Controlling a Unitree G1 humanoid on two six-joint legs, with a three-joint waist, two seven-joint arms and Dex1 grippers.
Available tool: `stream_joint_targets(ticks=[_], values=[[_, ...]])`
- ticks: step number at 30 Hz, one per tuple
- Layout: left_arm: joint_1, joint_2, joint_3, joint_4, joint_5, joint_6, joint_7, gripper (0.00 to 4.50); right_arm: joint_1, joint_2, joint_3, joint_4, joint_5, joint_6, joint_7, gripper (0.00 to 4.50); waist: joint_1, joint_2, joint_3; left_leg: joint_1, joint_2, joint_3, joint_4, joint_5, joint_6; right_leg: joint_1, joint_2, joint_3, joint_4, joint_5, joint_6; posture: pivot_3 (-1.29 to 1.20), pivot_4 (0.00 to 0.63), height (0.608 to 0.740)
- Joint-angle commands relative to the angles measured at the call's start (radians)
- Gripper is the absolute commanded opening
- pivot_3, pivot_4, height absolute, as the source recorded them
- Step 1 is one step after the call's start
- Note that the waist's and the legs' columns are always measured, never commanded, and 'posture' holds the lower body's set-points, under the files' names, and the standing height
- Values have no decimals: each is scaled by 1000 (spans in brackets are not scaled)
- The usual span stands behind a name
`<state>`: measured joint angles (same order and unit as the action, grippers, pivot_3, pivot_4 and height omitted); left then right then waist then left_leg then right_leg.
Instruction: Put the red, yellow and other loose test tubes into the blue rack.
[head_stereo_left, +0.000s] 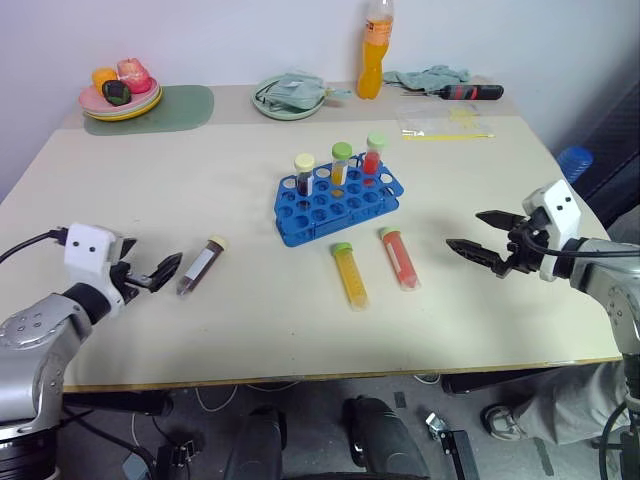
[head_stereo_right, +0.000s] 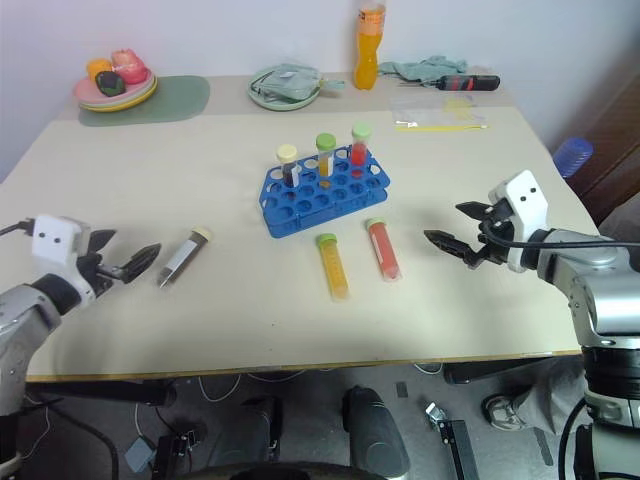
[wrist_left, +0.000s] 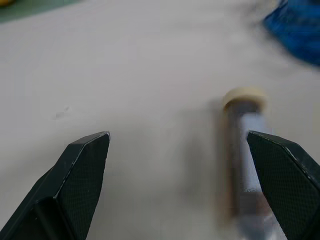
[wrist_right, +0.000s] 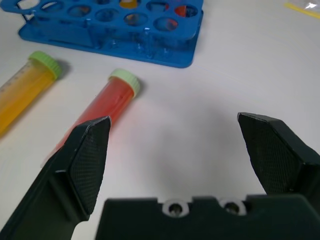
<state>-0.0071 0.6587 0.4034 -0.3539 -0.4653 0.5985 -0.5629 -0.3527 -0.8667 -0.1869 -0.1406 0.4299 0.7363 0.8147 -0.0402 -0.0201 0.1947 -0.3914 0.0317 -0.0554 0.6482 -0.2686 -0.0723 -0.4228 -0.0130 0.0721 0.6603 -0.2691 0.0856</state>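
I see the blue rack (head_stereo_left: 338, 204) near the middle of the tabletop (head_stereo_left: 150, 320), and three tubes already stand in its far row. Three loose tubes lie flat on the tabletop. The yellow tube (head_stereo_left: 349, 274) and the red tube (head_stereo_left: 399, 257) lie side by side just in front of the rack, at about 6 o'clock from it, with their green caps pointing toward the rack. The dark maroon tube (head_stereo_left: 200, 264) with the cream cap lies apart from them, at about 8 o'clock from the rack. My left hand (head_stereo_left: 160, 272) is open and holds nothing; it sits just beside the maroon tube, at about 9 o'clock from it, not touching it. My right hand (head_stereo_left: 478, 240) is open too, with its black fingers spread wide and nothing between them; it hangs near the red tube, at about 3 o'clock from it. At the far edge, around 12 o'clock from the rack, stands a tall orange drink bottle (head_stereo_left: 374, 50), with a pale green plate (head_stereo_left: 285, 105) holding a cloth beside it and a screwdriver (head_stereo_left: 466, 92) further right.
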Motion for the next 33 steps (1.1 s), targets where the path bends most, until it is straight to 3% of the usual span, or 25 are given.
stream_joint_targets(ticks=[1, 4, 7, 11, 17, 27, 30, 33], values=[[15, 5, -120, -114, -34, -67, -127, 4488, -94, -41, 44, -165, 52, 232, -57, 4500, -1, 1, 0, 0, 0, 0, 0, 0, 0, 0, 0, 0, 0, 0, 0, 0, 150, 740], [28, 28, -243, -145, 20, -129, -206, 4488, -243, 3, 99, -209, 91, 551, -154, 4500, -8, 1, 0, 0, 0, 0, -1, 0, 0, 0, 0, 1, 0, 0, 0, 0, 150, 740], [5, 20, -333, -141, 29, -174, -266, 4488, -432, 146, 142, -156, 92, 849, -287, 4500, -11, 1, 0, 1, 1, 0, 0, 0, 0, -1, 2, 2, 1, 0, -1, 0, 150, 740], [-45, -17, -404, -95, 69, -228, -269, 4488, -543, 222, 253, 44, 157, 878, -506, 4500, 1, 1, 0, -1, 0, 0, 0, 0, 0, -2, 1, 1, 1, 0, -1, 0, 150, 740], [-40, -38, -416, -80, 87, -268, -261, 4488, -689, 263, 380, 283, 367, 878, -770, 4500, -5, 1, 0, -3, 0, 2, 0, -1, 2, -4, 0, 1, -1, 1, -1, 0, 150, 740], [23, -56, -412, -135, 102, -292, -211, 4488, -753, 320, 424, 492, 553, 878, -1079, 4500, -4, 1, 0, -3, 0, 1, 0, -2, 4, -5, 1, 1, 0, 1, -1, 0, 150, 740], [25, -60, -420, -130, 109, -302, -203, 4500, -753, 332, 422, 518, 585, 878, -1143, 3275, -5, 1, 0, -3, 0, 1, 0, -2, 4, -5, 1, 1, 0, 1, -1, 0, 150, 740], [21, -62, -420, -119, 114, -312, -203, 4500, -749, 334, 414, 527, 610, 878, -1200, 1665, -5, 1, 0, -3, 1, 1, 0, -2, 4, -5, 1, 1, 0, 0, -1, 0, 150, 740]])
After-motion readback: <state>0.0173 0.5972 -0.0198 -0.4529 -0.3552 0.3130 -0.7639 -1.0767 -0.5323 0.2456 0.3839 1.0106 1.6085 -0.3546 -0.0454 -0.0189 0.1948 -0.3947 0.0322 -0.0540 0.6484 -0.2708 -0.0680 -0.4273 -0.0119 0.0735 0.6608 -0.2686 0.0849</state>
